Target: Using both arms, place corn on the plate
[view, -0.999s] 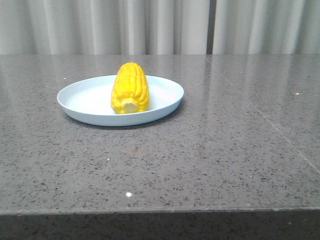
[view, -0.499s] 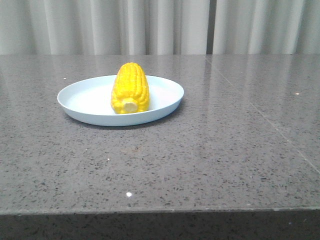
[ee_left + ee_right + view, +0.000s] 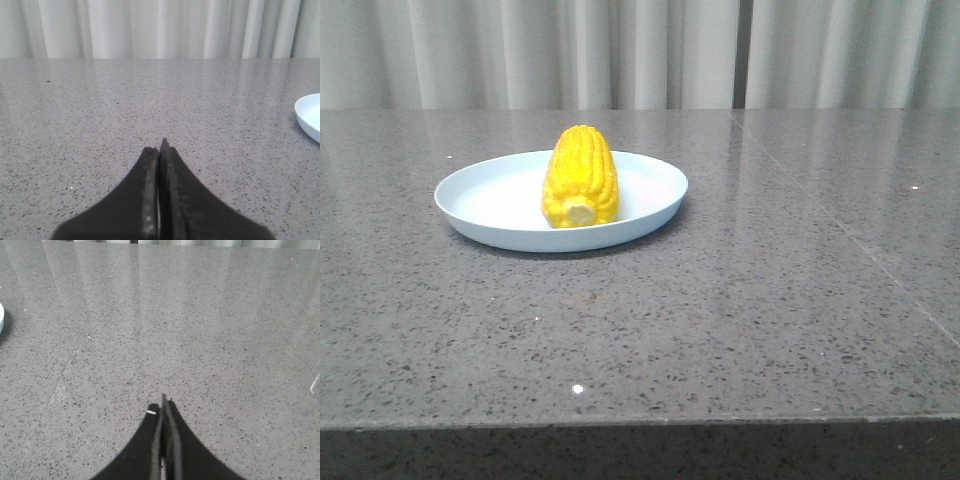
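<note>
While the corn (image 3: 580, 178) lies on the plate (image 3: 480, 200), left-center frame, long axis runs front-to-back. Left gripper (image 3: 160, 146) and right gripper (image 3: 163, 401) both pinched closed, empty, apart from it.

No visible change since earlier.

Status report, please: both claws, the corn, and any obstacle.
Left claw shut, empty. Right claw shut, empty. Corn lying on the plate, stub end toward the camera. No obstacle seen on the table.

The corn (image 3: 580, 177) lies on the plate (image 3: 485, 205) (left-centre of the table (image 3: 770, 300)).
</note>
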Available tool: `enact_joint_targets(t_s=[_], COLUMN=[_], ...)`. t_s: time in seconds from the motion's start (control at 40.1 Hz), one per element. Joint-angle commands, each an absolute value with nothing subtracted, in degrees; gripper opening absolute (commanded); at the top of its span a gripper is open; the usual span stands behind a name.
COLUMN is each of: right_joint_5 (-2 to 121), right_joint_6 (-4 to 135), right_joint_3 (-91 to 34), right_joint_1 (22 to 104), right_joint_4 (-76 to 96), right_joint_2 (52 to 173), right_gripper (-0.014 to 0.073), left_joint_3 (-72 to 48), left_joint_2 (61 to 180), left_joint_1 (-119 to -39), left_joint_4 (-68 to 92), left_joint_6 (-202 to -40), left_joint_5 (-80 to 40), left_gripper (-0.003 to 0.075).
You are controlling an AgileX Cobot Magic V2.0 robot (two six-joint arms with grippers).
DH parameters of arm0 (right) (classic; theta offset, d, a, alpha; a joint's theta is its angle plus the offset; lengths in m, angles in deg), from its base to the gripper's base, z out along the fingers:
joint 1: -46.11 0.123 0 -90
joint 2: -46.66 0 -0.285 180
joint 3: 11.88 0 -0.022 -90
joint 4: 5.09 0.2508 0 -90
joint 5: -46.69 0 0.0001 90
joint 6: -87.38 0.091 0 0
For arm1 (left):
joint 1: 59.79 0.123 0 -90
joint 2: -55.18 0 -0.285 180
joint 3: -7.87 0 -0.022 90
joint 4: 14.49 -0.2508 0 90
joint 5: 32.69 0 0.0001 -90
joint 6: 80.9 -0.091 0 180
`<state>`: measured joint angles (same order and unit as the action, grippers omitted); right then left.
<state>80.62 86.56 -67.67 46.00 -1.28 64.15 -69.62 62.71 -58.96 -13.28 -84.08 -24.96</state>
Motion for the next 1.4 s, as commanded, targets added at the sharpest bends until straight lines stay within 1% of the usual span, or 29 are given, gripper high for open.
enact_joint_targets(t_s=[0.0, 0.1, 0.175, 0.3, 0.549, 0.724, 0.874, 1.373], right_joint_5=[75.2, 71.0, 65.6, 59.9, 54.5, 55.5, 55.5, 55.5], right_joint_6=[86.2, 86.2, 86.2, 86.2, 86.2, 86.2, 86.2, 86.2], right_joint_3=[-67.0, -69.8, -73.9, -80.3, -90.2, -90.3, -90.3, -90.3], right_joint_1=[45.7, 45.7, 45.7, 45.7, 45.7, 45.9, 47.5, 47.4], right_joint_4=[-1.5, -1.5, -1.5, -1.5, -1.4, -1.0, -1.0, -1.0], right_joint_2=[64.6, 64.6, 64.5, 62.6, 55.6, 52.8, 52.9, 52.9], right_gripper=[-0.0062, -0.0062, -0.0062, -0.0062, -0.0062, -0.0062, -0.0062, -0.0062], left_joint_3=[-69.8, -69.8, -69.8, -69.8, -69.8, -69.8, -69.8, -69.8], left_joint_2=[61.5, 61.5, 61.5, 61.5, 61.5, 61.5, 61.5, 61.5], left_joint_1=[-58.7, -58.7, -58.7, -58.7, -58.7, -58.7, -58.7, -58.7], left_joint_4=[-13.3, -13.3, -13.3, -13.3, -13.3, -13.3, -13.3, -13.3], left_joint_6=[-84.0, -84.0, -84.0, -84.0, -84.0, -84.0, -84.0, -84.0], left_joint_5=[-30.0, -30.0, -30.0, -30.0, -30.0, -30.0, -30.0, -30.0], left_gripper=[-0.002, -0.002, -0.002, -0.002, -0.002, -0.002, -0.002, -0.002])
